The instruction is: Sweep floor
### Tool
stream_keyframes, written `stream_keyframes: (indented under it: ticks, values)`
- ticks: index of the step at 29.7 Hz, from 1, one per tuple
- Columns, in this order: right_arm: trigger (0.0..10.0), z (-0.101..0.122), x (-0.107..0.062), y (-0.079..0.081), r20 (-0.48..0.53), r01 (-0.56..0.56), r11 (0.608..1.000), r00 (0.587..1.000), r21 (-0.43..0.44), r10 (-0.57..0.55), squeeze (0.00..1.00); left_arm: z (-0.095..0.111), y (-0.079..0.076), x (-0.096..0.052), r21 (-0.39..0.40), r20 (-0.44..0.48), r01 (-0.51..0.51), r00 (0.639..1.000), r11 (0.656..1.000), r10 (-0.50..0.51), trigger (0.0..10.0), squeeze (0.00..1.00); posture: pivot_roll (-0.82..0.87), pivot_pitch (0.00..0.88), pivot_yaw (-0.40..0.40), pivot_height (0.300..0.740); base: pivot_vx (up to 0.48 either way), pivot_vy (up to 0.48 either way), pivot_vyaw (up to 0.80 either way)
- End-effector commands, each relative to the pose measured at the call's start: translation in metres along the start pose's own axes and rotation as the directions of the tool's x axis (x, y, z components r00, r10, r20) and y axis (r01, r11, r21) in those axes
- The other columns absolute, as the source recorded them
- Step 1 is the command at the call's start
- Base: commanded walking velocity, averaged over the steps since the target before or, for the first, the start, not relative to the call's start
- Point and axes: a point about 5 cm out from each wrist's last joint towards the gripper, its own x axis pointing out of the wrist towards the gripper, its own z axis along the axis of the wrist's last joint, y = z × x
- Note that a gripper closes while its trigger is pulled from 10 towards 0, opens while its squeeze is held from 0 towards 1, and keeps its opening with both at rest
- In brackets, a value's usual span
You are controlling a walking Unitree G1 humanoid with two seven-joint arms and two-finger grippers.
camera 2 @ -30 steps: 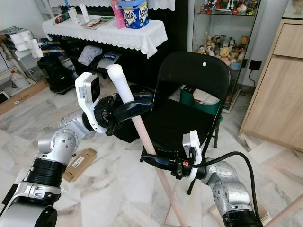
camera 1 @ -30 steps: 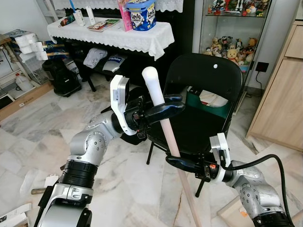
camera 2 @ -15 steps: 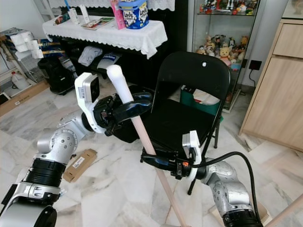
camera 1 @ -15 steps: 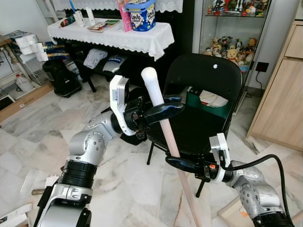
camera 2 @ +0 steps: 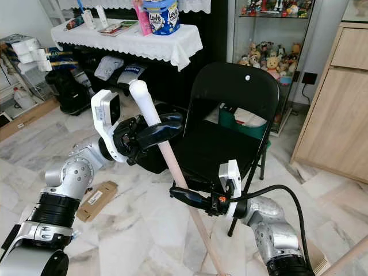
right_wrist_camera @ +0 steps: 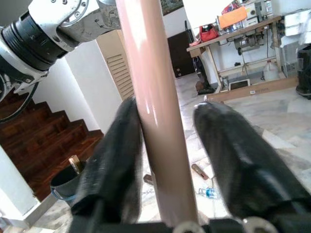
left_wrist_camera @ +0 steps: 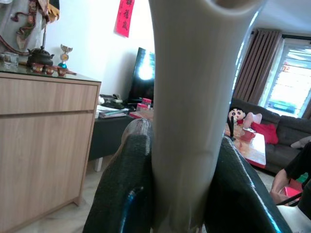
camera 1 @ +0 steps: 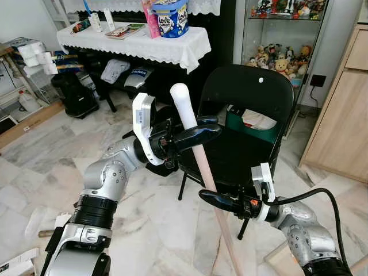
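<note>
In front of the black folding chair, the broom handle has barely shifted; left gripper stays clamped near its top, right gripper open around it lower, so sweeping continues.

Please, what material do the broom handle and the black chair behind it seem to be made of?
The broom handle looks like smooth plastic or coated metal, pale pink with a white rounded cap; it shows a glossy highlight in the right wrist view. The left tool clamps it and the right tool is open around it. The chair seems painted metal: thin tubular legs and a hard back with a dull sheen, though a plastic shell is possible.
</note>
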Motion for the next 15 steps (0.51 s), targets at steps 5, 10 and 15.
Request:
stream_keyframes:
  ticks: [5, 10, 15]
  values:
    - [10.0, -0.0048, 0.0016, 0.0007, -0.013, -0.009, 0.999, 1.000, 0.033, 0.009, 1.00, 0.0064, -0.0021, -0.0007, 0.010, 0.022, 0.025, 0.999, 1.000, -0.025, 0.0, 0.00, -0.10, 0.000, 0.153, 0.740, 0.000, 0.000, 0.00]
    - [10.0, -0.0050, 0.0019, 0.0013, -0.013, -0.015, 0.999, 1.000, 0.036, 0.015, 1.00, 0.0062, -0.0021, -0.0008, 0.010, 0.021, 0.024, 0.999, 1.000, -0.024, 0.0, 0.00, -0.11, 0.000, 0.153, 0.740, 0.000, 0.000, 0.00]
    - [10.0, -0.0048, 0.0021, 0.0009, -0.007, -0.015, 0.999, 1.000, 0.040, 0.015, 1.00, 0.0061, -0.0022, -0.0004, 0.011, 0.021, 0.025, 0.999, 1.000, -0.025, 0.0, 0.00, -0.11, 0.000, 0.153, 0.740, 0.000, 0.000, 0.00]
